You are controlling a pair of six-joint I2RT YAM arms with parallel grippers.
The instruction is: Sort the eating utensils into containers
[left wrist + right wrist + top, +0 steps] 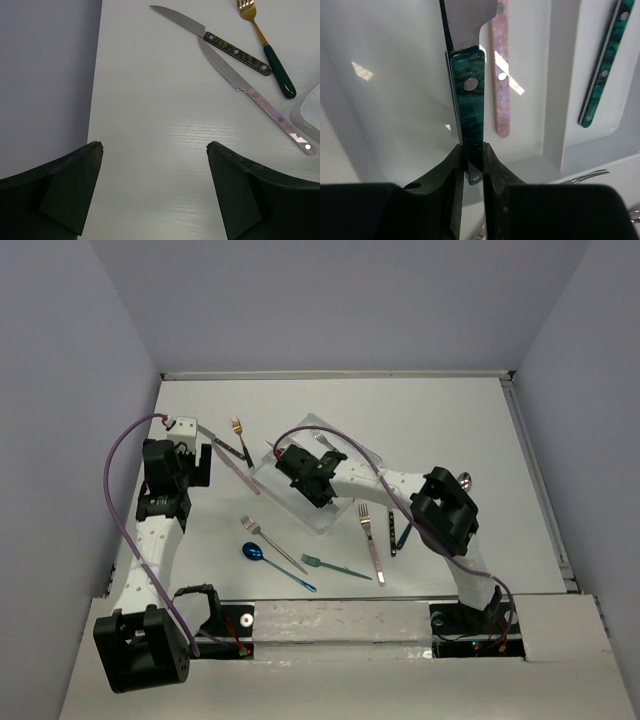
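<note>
My right gripper point(472, 150) is shut on the end of a teal-handled knife point(468, 95), held over the white divided tray point(559, 100). A pink-handled utensil point(500, 75) lies in the same compartment, and a teal-handled one point(604, 75) in the compartment to the right. From above, the right gripper point(294, 462) is over the tray point(343, 512). My left gripper point(155, 147) is open and empty above the bare table at the left point(190, 462). Ahead of it lie a dark-handled knife point(220, 42), a pink-handled knife point(260, 100) and a gold fork point(267, 52).
Loose on the table in front of the tray are a silver fork point(265, 537), a blue spoon point(254, 552), a teal fork point(335, 567) and a pink-handled fork point(370, 537). A spoon point(465, 479) shows behind the right arm. The tray's corner point(312, 112) is right of the knives.
</note>
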